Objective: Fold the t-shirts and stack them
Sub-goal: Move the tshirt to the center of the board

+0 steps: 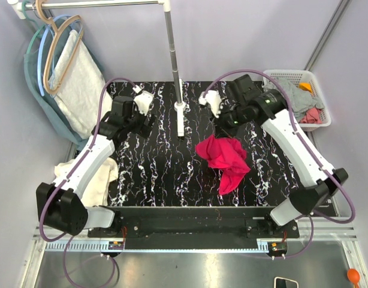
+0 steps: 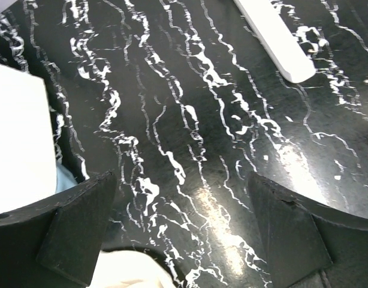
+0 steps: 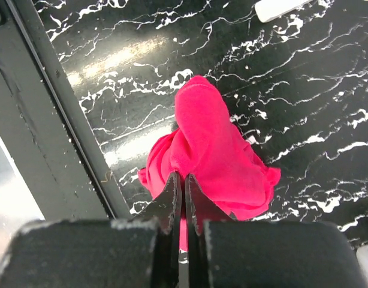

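A crumpled pink-red t-shirt point(image 1: 225, 157) hangs bunched over the black marbled table point(image 1: 160, 174), its lower end trailing toward the near edge. My right gripper point(image 1: 222, 127) is shut on the shirt's top; in the right wrist view the jaws point(image 3: 184, 177) pinch the red cloth point(image 3: 214, 150) between them. My left gripper point(image 1: 142, 123) is open and empty above the back left of the table; in the left wrist view its fingers point(image 2: 76, 234) frame bare marble. A folded cream t-shirt point(image 1: 94, 177) lies at the table's left edge, under the left arm.
A white stand pole point(image 1: 175, 66) with its base point(image 1: 180, 120) rises at the table's back middle. A white basket point(image 1: 301, 96) with grey, orange and pink clothes sits at the back right. Hangers with cloth point(image 1: 70, 72) hang at the back left.
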You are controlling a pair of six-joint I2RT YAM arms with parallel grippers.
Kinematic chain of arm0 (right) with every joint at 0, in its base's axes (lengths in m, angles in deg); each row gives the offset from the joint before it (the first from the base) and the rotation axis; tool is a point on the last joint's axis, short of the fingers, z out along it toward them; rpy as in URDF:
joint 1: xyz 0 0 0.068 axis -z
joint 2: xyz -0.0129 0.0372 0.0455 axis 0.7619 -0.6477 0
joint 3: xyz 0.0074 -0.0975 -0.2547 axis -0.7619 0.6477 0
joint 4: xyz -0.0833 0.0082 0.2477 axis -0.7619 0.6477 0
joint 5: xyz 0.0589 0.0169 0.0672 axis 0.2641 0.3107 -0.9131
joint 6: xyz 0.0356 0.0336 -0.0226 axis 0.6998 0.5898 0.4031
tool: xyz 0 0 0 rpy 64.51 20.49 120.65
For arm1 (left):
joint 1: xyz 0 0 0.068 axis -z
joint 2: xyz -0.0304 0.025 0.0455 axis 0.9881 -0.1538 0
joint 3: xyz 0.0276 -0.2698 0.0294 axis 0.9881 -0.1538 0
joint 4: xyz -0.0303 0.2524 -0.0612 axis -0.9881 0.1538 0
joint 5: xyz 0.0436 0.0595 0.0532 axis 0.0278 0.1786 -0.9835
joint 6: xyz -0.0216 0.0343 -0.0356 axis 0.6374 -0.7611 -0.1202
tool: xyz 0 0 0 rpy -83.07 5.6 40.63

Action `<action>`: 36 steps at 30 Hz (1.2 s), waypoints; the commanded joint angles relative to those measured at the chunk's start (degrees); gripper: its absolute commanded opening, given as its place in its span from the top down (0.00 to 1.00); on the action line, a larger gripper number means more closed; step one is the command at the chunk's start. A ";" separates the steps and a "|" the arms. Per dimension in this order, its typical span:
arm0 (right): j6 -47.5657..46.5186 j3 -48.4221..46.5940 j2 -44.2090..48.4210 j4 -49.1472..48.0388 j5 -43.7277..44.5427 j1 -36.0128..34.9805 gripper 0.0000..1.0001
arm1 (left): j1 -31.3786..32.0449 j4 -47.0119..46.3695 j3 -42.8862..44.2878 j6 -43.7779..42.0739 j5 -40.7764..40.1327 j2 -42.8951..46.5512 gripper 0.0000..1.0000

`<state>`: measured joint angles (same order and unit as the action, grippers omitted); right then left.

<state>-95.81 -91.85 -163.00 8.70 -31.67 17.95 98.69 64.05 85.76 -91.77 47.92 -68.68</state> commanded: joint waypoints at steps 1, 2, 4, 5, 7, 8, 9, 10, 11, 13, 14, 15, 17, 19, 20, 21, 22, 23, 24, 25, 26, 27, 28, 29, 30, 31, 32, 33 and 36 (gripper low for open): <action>2.28 -6.82 -3.83 -4.70 3.03 -1.89 1.00 | 0.04 -3.43 1.65 -0.77 -3.81 0.71 0.03; 2.71 -8.41 -4.71 -5.14 4.08 -1.98 1.00 | 0.04 -3.52 1.47 -0.77 -4.08 0.80 0.03; 2.98 -13.23 -7.08 -6.28 5.92 -1.89 1.00 | 0.04 -3.87 1.21 -0.69 -4.25 0.71 0.03; 2.81 -14.83 -7.79 -6.81 8.72 -1.98 1.00 | 0.04 -3.96 1.03 -0.60 -4.25 0.63 0.03; 2.28 -18.16 -9.29 -9.00 12.77 -1.98 1.00 | 0.04 -3.87 1.03 -0.51 -4.25 0.36 0.03; 1.67 -18.97 -9.72 -9.88 16.53 -1.89 1.00 | 0.04 -3.96 1.21 -0.51 -4.43 0.19 0.03; 0.27 -19.50 -10.25 -10.85 18.48 -1.98 1.00 | 0.04 -3.87 1.21 -0.68 -4.52 0.10 0.03; -0.52 -20.20 -10.43 -12.43 21.72 -1.89 1.00 | 0.04 -3.87 1.30 -0.60 -4.60 -0.08 0.03; -1.40 -20.47 -10.69 -13.05 22.71 -1.89 1.00 | 0.04 -3.87 1.38 -0.77 -4.87 -0.25 0.03; -3.25 -20.56 -11.75 -14.54 26.57 -1.81 1.00 | 0.04 -3.87 1.47 -1.12 -5.04 -0.60 0.03; -3.61 -20.38 -12.10 -14.81 28.33 -1.80 1.00 | 0.04 -3.87 1.56 -1.21 -5.31 -0.78 0.03; -4.22 -20.03 -12.71 -15.08 29.04 -1.72 0.99 | 0.12 -4.13 1.47 -1.13 -5.40 -0.87 0.03; -4.49 -17.58 -13.33 -16.30 30.80 -1.46 0.73 | 0.04 -4.22 1.38 -1.30 -5.40 -1.13 0.03; -4.66 -13.03 -13.33 -19.36 33.42 -1.45 0.40 | 0.04 -4.14 1.30 -1.21 -5.40 -1.31 0.03; -4.92 -10.82 -12.98 -21.04 34.66 -1.37 0.21 | 0.04 -4.14 1.21 -1.21 -5.57 -1.31 0.03; -5.10 -8.54 -11.85 -22.79 35.63 -1.10 0.15 | 0.04 -4.14 1.30 -1.30 -5.57 -1.31 0.03; -5.28 -3.56 -11.06 -26.55 37.20 -1.10 0.10 | 0.04 -4.22 1.12 -1.39 -5.66 -1.22 0.03; -5.37 -1.07 -10.26 -28.24 38.00 -1.01 0.04 | 0.04 -4.22 0.95 -1.39 -5.66 -1.13 0.03; -5.54 1.04 -8.86 -29.48 38.53 -0.67 0.00 | 0.12 -4.14 0.77 -1.47 -5.57 -1.05 0.03; -5.46 4.80 -8.41 -30.97 39.24 -0.66 0.00 | 0.13 -4.22 0.60 -1.56 -5.31 -0.87 0.03; -5.19 6.41 -7.71 -31.07 39.16 -0.49 0.00 | 0.30 -4.14 0.07 -1.65 -4.44 -0.70 0.03; -4.84 7.90 -6.58 -31.25 38.89 -0.05 0.00 | 0.56 -4.05 -0.19 -1.56 -3.82 -0.52 0.03; -4.40 11.05 -5.78 -31.08 38.28 0.21 0.00 | 0.83 -3.87 -0.55 -1.65 -2.68 -0.08 0.03; -4.05 12.82 -4.99 -31.16 37.75 0.13 0.00 | 1.96 -3.70 -1.51 -1.83 0.03 0.18 0.03; -3.44 14.75 -2.98 -31.07 37.05 0.13 0.00 | 2.84 -3.09 -1.86 -1.91 1.97 0.36 0.02; -3.17 18.43 -2.00 -30.99 36.09 0.13 0.00 | 3.98 -2.65 -2.30 -2.18 3.29 0.45 0.02; -2.82 20.12 -1.04 -30.99 36.08 0.13 0.00 | 7.13 -2.21 -2.65 -2.53 4.35 0.27 0.02; -2.21 23.44 0.71 -30.99 36.08 0.13 0.00 | 8.90 -1.25 -2.75 -2.62 5.06 0.01 0.02; -1.59 29.07 4.23 -31.34 36.43 0.83 0.00 | 15.32 0.60 -2.48 -1.48 7.69 -1.57 0.03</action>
<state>-99.25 -68.05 -166.26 -19.78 4.17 18.04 106.91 63.48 83.40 -93.30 48.77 -69.88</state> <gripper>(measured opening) 0.994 0.973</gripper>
